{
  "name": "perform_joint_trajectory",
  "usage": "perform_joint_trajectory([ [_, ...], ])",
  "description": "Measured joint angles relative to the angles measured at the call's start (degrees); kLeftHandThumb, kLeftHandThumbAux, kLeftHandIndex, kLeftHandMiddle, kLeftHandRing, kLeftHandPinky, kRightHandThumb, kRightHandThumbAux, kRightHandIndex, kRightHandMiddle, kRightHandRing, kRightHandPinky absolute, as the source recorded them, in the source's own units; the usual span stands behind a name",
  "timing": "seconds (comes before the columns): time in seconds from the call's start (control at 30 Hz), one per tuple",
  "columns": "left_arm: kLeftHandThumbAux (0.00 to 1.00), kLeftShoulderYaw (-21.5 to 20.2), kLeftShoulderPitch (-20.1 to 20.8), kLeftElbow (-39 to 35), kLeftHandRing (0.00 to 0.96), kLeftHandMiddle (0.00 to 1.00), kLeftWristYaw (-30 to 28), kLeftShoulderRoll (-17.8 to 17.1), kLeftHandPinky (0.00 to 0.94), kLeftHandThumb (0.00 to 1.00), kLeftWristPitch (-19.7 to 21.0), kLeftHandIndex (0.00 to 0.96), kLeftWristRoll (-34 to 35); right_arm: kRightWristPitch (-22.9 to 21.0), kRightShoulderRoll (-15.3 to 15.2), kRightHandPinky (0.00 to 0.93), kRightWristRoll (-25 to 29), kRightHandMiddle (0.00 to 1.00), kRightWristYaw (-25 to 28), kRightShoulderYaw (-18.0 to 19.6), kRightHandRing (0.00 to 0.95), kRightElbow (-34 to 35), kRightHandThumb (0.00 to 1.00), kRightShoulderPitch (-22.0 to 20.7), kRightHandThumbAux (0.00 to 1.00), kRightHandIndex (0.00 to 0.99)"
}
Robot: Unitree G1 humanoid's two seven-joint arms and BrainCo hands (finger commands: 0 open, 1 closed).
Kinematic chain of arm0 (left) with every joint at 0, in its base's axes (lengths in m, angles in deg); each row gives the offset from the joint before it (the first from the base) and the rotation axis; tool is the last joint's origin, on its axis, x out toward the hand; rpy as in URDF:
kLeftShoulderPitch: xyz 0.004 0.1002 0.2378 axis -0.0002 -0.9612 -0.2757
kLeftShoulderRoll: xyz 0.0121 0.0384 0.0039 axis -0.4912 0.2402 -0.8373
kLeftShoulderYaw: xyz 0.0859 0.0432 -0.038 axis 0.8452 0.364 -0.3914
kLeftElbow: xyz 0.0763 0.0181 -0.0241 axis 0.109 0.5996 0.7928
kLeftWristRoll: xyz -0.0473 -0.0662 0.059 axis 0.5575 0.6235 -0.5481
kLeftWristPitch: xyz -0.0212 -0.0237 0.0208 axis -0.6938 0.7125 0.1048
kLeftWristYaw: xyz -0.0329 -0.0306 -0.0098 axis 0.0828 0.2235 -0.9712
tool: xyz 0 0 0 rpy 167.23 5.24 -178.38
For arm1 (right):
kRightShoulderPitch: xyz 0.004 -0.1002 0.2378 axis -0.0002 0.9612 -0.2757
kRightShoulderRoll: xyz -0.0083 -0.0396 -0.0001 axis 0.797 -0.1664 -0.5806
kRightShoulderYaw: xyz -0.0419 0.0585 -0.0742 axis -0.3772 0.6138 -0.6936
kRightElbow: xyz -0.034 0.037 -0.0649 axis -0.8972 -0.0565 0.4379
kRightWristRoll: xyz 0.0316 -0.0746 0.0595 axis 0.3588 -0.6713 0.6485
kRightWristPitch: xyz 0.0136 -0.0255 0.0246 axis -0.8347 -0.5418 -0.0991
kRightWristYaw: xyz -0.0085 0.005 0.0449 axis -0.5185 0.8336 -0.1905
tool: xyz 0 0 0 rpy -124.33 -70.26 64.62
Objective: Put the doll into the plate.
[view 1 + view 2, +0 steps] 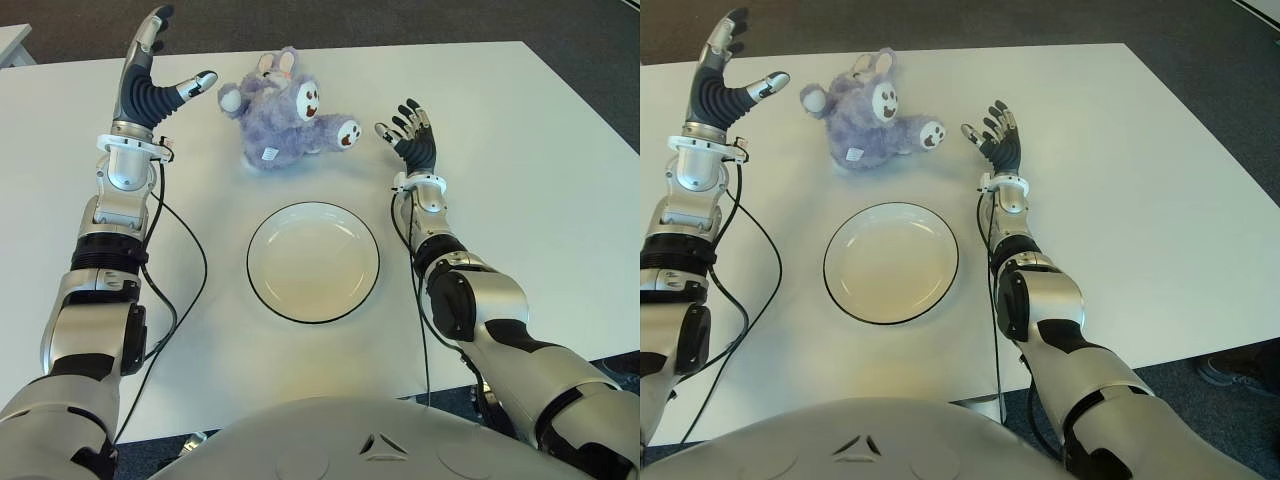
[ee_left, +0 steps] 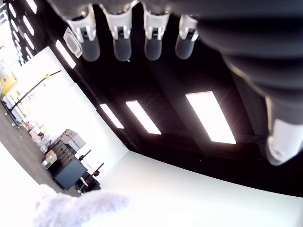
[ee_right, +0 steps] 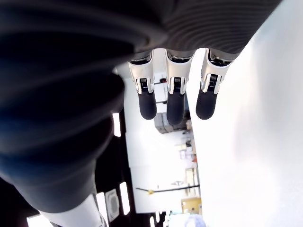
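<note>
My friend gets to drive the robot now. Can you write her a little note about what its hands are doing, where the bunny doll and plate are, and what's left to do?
Left hand: open, fingers spread, holding nothing, raised to the left of the doll.
Right hand: open, holding nothing, just right of the doll's foot.
Purple plush bunny doll: lying on the white table between the two hands, beyond the plate.
Plate: white with a dark rim, nothing in it, nearer the robot than the doll.
Done: nothing yet; the doll is not grasped.
Left: close the hands on the doll, lift it, set it in the plate.

Doll (image 1: 283, 112) lavender, white face; plate (image 1: 313, 261) cream, black rim; table (image 1: 520, 190) white.
</note>
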Motion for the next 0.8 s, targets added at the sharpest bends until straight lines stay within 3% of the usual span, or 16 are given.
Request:
perform_joint_trajectory([
  [0.8, 0.461, 1.16, 0.67, -0.80, 0.041, 0.025, -1.84, -1.63, 0.052, 0.132, 1.61, 0.000, -0.74, 0.00, 0.13, 0.165, 0.00, 0.136, -0.08, 0.01, 0.141, -0.09, 0.188, -0.07, 0.855, 0.100],
])
